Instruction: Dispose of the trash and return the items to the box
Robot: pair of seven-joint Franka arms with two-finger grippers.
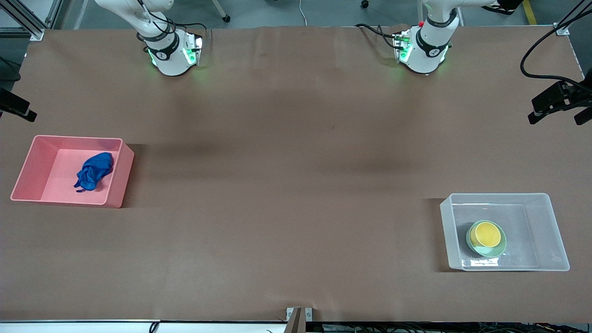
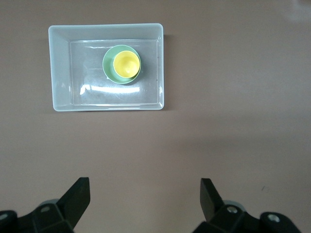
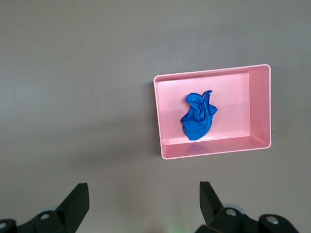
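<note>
The blue cloth wad [image 1: 94, 171] lies inside the pink bin [image 1: 32, 162] at the right arm's end of the table; it also shows in the right wrist view [image 3: 198, 117]. The yellow cup [image 1: 485, 234] sits inside the mint-green bowl [image 1: 492, 251], which rests in the clear bin [image 1: 552, 222] at the left arm's end; they also show in the left wrist view, cup [image 2: 127, 64], bowl [image 2: 111, 65]. My left gripper [image 2: 145, 196] is open and empty, high over bare table. My right gripper [image 3: 144, 199] is open and empty, high over bare table. Both grippers show in the front view.
The clear bin [image 2: 60, 68] and pink bin [image 3: 260, 107] stand at opposite ends of the brown table. Both arm bases [image 1: 169, 51] [image 1: 423, 48] stand along the table's edge farthest from the front camera. My black left gripper [image 1: 559, 99] overhangs the left arm's end.
</note>
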